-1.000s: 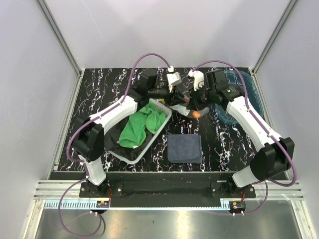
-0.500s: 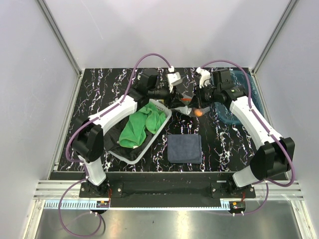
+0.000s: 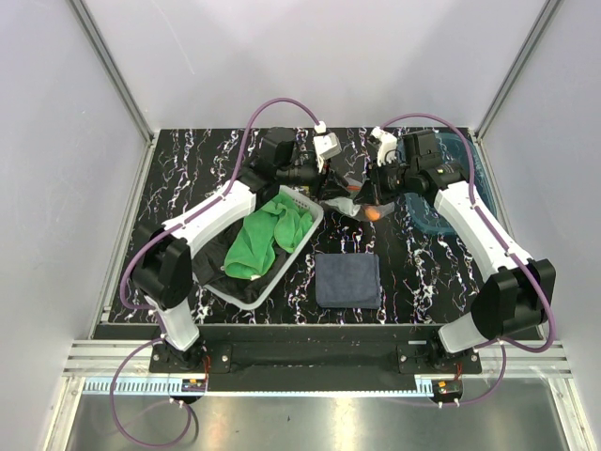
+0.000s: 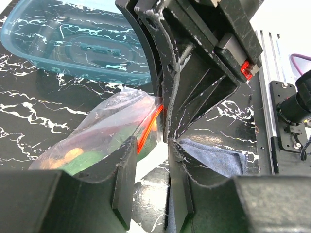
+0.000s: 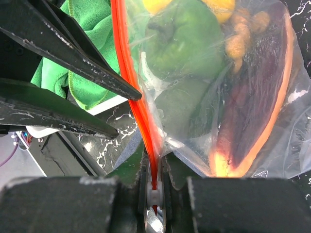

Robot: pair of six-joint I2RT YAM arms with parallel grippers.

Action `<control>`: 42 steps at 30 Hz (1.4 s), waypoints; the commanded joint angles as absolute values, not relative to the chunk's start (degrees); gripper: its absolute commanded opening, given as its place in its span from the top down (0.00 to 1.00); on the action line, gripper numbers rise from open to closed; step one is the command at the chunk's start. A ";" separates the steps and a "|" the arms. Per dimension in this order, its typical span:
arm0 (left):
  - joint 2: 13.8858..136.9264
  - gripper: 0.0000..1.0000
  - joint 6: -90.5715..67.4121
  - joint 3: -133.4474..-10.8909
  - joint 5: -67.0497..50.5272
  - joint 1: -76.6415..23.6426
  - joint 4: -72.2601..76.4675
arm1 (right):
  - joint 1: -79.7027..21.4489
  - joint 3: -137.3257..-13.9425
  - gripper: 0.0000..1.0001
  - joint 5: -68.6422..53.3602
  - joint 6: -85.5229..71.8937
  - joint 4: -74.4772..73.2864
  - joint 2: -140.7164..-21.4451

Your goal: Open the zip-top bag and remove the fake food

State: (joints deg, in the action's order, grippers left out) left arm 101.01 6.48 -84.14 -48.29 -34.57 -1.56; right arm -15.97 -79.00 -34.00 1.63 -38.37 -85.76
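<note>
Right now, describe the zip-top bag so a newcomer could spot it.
On the black marbled table, look at the far middle, between the white plastic basket and the translucent blue plastic tray. There the clear plastic zip-top bag is held by the right gripper, which pinches its orange-red zip strip. It's the only see-through pouch, with green, yellow and brown toy food inside.

Left arm [image 3: 211, 211] and right arm [image 3: 470, 221]: white shells, black joints, black bases. Purple cables [image 3: 282, 105] run base to wrist. Fingers [image 4: 124, 170] matte black, edges scuffed. Small red patch [image 4: 245, 70] on right wrist housing.
</note>
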 commanded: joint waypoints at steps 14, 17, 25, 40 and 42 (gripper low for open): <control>106.35 0.75 8.26 -90.26 -45.27 -36.12 -1.93 | -15.12 -79.89 1.00 -38.76 0.44 -35.51 -84.29; 106.35 1.00 9.05 -92.10 -42.02 -36.12 -5.35 | -15.12 -79.63 1.00 -37.80 0.26 -35.42 -83.85; 103.45 1.00 5.81 -91.76 -42.27 -35.95 -7.47 | -15.03 -76.13 0.30 -27.09 -3.16 -34.99 -79.64; 103.45 1.00 -8.70 -90.97 -59.40 -32.96 -1.14 | -15.03 -64.34 0.21 -26.36 7.71 -24.53 -67.77; 103.71 1.00 -8.61 -91.84 -60.99 -32.43 -1.14 | -15.03 -64.86 0.22 -26.80 8.87 -24.08 -67.76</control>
